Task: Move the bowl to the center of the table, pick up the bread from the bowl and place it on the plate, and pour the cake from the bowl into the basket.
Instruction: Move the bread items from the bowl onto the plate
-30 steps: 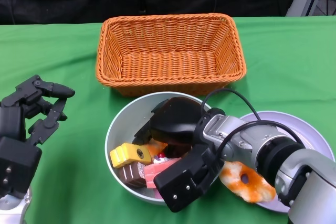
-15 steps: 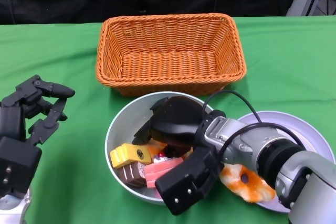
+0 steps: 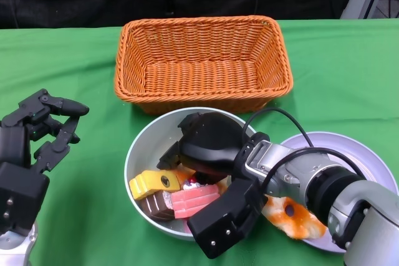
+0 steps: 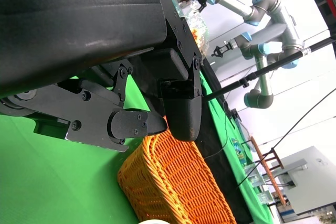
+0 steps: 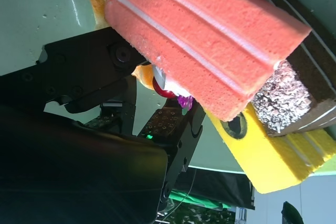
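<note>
The grey bowl [image 3: 140, 154] stands on the green cloth just in front of the orange basket [image 3: 202, 66]. My right hand [image 3: 212, 144] reaches into the bowl beside the cakes, fingers half open. A yellow cake [image 3: 154, 183], a brown cake [image 3: 156, 204] and a pink cake [image 3: 193, 200] lie in the bowl. The right wrist view shows the pink cake [image 5: 205, 40] and the yellow cake [image 5: 273, 156] close against the fingers [image 5: 89, 66]. The orange-and-white bread [image 3: 293, 216] lies on the white plate [image 3: 355, 154]. My left hand [image 3: 37, 135] hovers at the left, fingers together, holding nothing.
The basket holds nothing and its near wall almost touches the bowl's far rim. The plate sits right of the bowl, partly under my right forearm. Bare green cloth spreads between my left hand and the bowl. Dark drapes bound the table's far edge.
My right hand has shifted slightly up and away inside the bowl, and the bowl and its cakes have shifted a little with it. The left hand has not moved.
</note>
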{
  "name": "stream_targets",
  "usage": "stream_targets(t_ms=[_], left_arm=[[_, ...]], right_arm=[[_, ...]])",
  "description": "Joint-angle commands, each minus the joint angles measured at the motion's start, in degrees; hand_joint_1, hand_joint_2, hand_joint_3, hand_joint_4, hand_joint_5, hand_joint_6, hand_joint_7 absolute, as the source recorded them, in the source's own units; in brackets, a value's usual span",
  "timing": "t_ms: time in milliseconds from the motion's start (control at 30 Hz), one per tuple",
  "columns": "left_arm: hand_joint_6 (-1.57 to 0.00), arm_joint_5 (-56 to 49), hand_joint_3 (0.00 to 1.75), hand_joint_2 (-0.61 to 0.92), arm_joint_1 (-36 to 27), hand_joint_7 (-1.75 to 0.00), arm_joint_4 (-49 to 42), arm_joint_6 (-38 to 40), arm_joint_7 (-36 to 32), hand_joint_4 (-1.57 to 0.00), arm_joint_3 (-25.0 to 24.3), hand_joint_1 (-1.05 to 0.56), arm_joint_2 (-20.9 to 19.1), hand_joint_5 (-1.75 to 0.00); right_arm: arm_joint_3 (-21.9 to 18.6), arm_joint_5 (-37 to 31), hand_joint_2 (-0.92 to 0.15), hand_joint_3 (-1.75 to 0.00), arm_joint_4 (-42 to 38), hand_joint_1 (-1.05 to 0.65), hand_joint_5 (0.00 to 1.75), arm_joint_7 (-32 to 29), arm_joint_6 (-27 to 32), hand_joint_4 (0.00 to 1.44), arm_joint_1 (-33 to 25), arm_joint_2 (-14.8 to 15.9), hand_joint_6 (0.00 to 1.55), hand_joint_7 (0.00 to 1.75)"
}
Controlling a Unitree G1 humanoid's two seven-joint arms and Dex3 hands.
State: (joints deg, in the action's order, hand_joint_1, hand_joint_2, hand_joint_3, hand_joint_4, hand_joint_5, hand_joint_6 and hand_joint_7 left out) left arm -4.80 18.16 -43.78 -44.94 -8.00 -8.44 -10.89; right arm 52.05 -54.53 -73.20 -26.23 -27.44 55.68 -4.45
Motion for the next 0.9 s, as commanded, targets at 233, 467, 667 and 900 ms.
stream_targets(t_ms=[233, 467, 667, 900], left_arm=[[-0.80, 1.1, 0.40, 0.92, -0.6, -1.03, 0.0, -0.2, 1.2, -0.77, -0.4, -0.15, -0.8, -1.42], [-0.80, 1.2, 0.39, 0.92, -0.4, -1.01, -0.6, -0.7, 1.3, -0.77, -0.5, -0.15, -1.0, -1.42], [-0.80, 1.2, 0.39, 0.92, -0.2, -1.01, -0.8, -0.6, 1.7, -0.77, -0.5, -0.15, -1.2, -1.42], [-0.81, 1.4, 0.39, 0.92, 0.0, -1.01, -1.4, -1.5, 1.9, -0.77, -0.6, -0.14, -1.2, -1.42]], right_arm=[[0.4, -1.5, -0.88, 0.00, 0.0, -0.39, 1.10, -1.2, 1.3, 0.66, 0.4, 1.0, 1.13, 0.01], [0.6, -3.0, -0.87, 0.00, 0.4, -0.41, 1.14, -4.9, 2.2, 0.67, 1.1, 1.3, 1.12, 0.01], [1.6, -4.9, -0.85, 0.00, 1.1, -0.40, 1.18, -7.3, 3.3, 0.67, 2.0, 1.7, 1.14, 0.01], [1.8, -5.4, -0.84, 0.00, 1.2, -0.40, 1.13, -7.9, 4.0, 0.70, 2.3, 1.8, 1.15, 0.01]])
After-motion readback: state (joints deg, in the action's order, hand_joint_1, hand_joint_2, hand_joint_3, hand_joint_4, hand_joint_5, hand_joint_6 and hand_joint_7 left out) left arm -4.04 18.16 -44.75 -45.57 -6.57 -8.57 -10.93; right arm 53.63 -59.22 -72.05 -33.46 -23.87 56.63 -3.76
